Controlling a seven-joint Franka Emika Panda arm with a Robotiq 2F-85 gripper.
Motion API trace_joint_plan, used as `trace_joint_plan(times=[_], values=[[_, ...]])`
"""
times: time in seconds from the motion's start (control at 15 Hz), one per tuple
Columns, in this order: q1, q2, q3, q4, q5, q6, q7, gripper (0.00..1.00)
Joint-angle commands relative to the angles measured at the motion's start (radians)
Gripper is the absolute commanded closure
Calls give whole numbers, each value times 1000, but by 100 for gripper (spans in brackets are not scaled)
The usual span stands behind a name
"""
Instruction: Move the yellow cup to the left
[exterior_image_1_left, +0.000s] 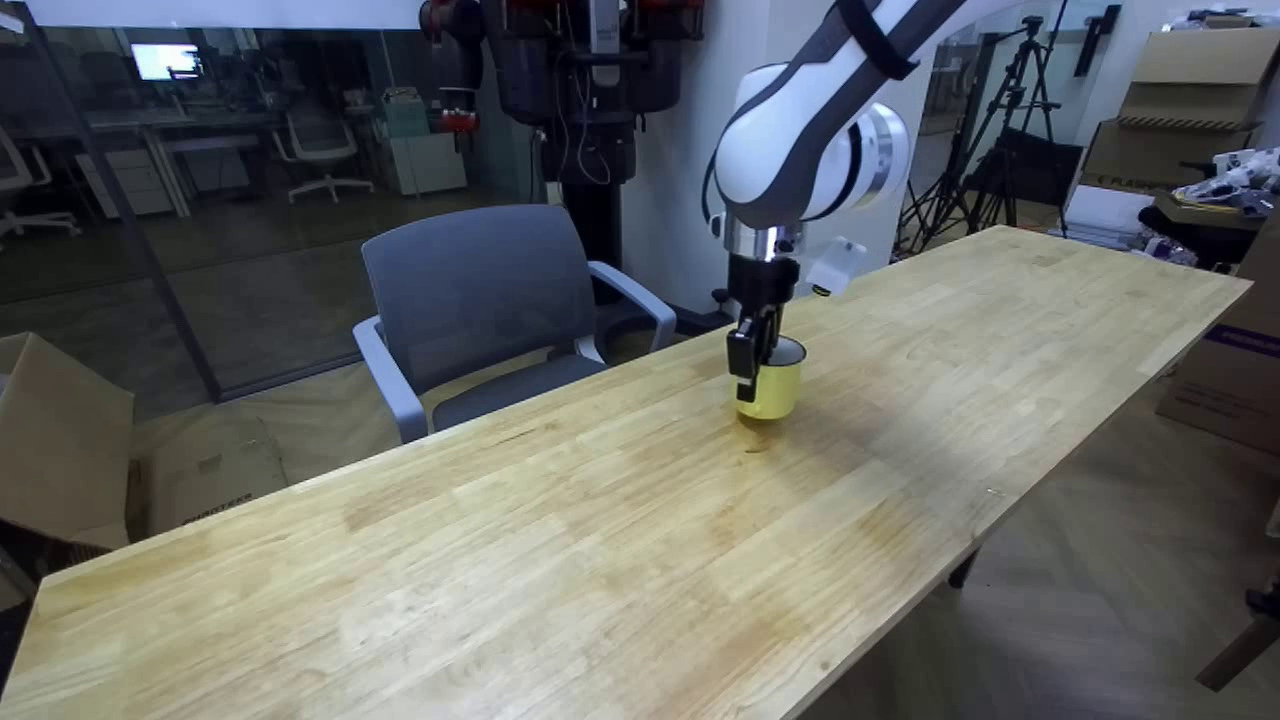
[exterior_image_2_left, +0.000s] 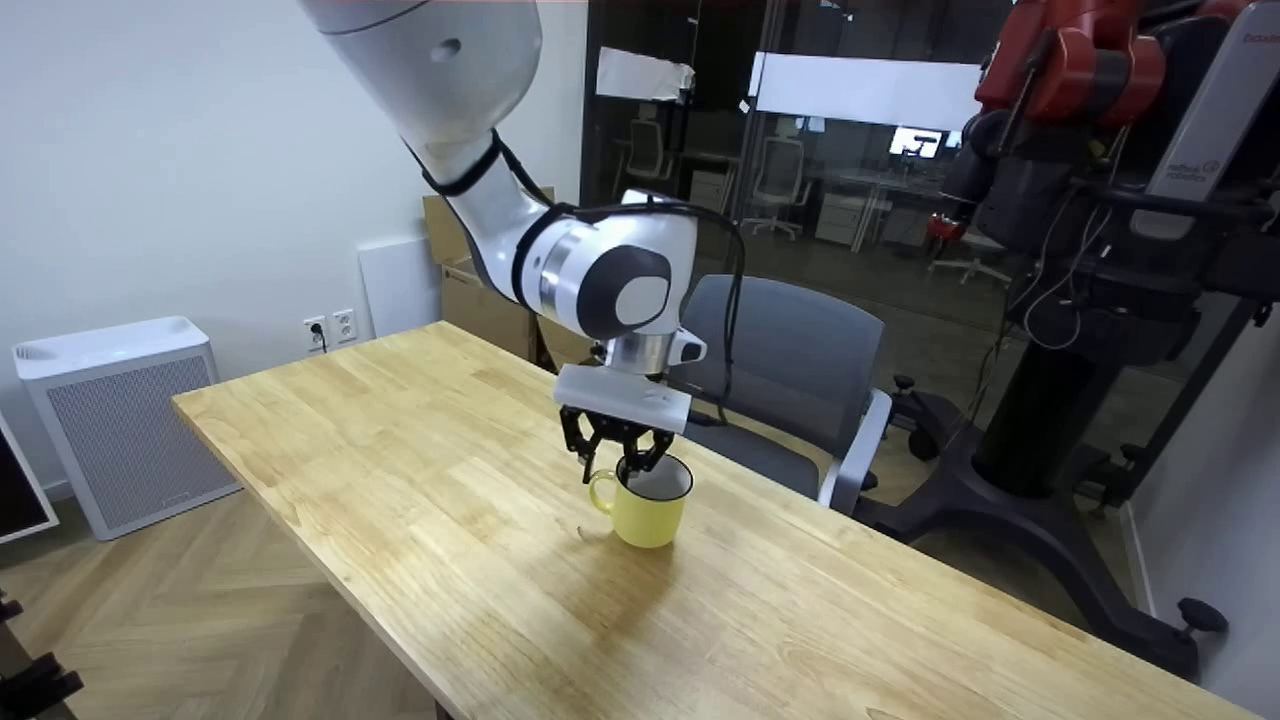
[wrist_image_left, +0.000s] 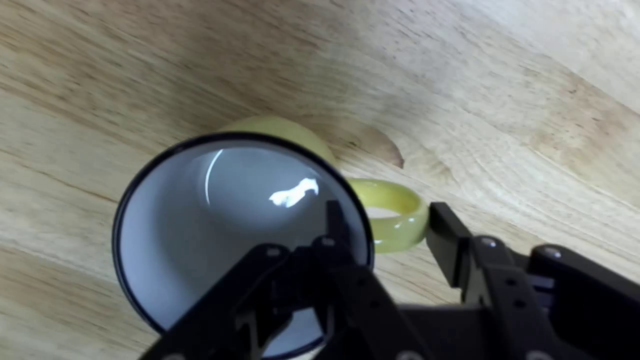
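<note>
The robot arm is reaching over the wooden table, where the yellow cup is upright just above the top, near the edge by the grey chair. The pincer is straddling the cup's wall and handle, one finger dipping inside, the other sitting at the handle's outer side. Its jaws are standing partly apart; whether they're squeezing, I can't tell.

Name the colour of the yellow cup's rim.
The cup's rim is near black, clearest in the wrist view.
</note>
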Motion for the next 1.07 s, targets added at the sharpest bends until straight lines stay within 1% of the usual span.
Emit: trace_joint_plan(times=[0.0, 0.2, 0.33, 0.47, 0.73, 1.0], values=[[22, 36, -1, 106, -23, -115, -7, 80], [33, 73, -5, 169, -25, -197, -15, 80], [43, 101, -15, 206, -36, -230, -6, 80], [58, 127, -32, 231, -59, -226, 15, 80], [86, 148, -60, 248, -105, -179, 46, 80], [90, 160, -60, 270, -114, -204, 41, 80]])
